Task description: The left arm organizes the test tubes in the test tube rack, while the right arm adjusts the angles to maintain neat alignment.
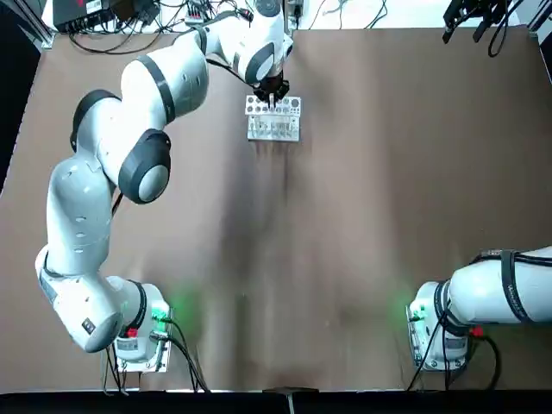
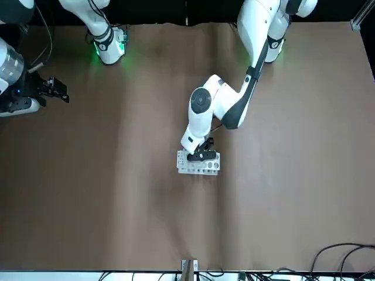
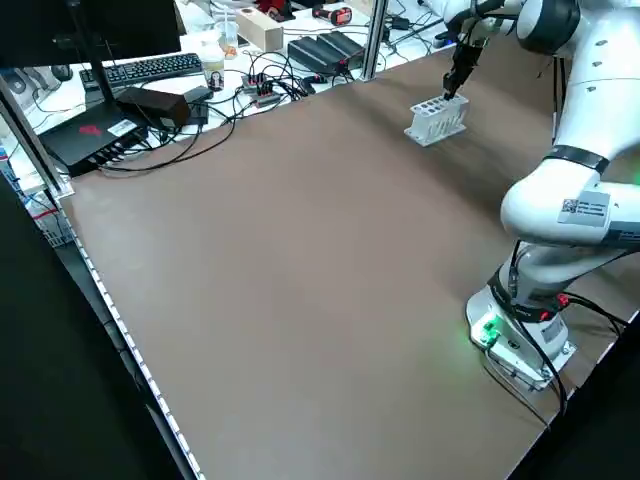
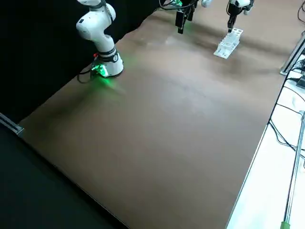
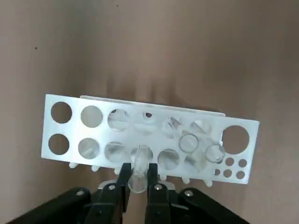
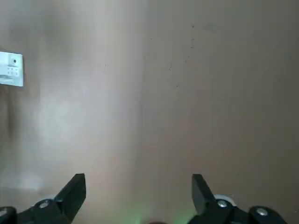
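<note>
As the left gripper [image 5: 138,175] pinches a clear test tube [image 5: 138,170] between its fingers [image 5: 122,176] directly over the near row of the white test tube rack [image 1: 273,119] at the far centre of the tabletop [image 1: 362,190], the tube likely needs to stay upright and centred on its hole while descending, clear of the other tubes [image 5: 189,142] leaning in neighbouring holes. Broad bare tabletop surrounds the rack, while the right gripper [image 6: 138,196], fingers spread and empty, hangs well apart near the far right edge.
</note>
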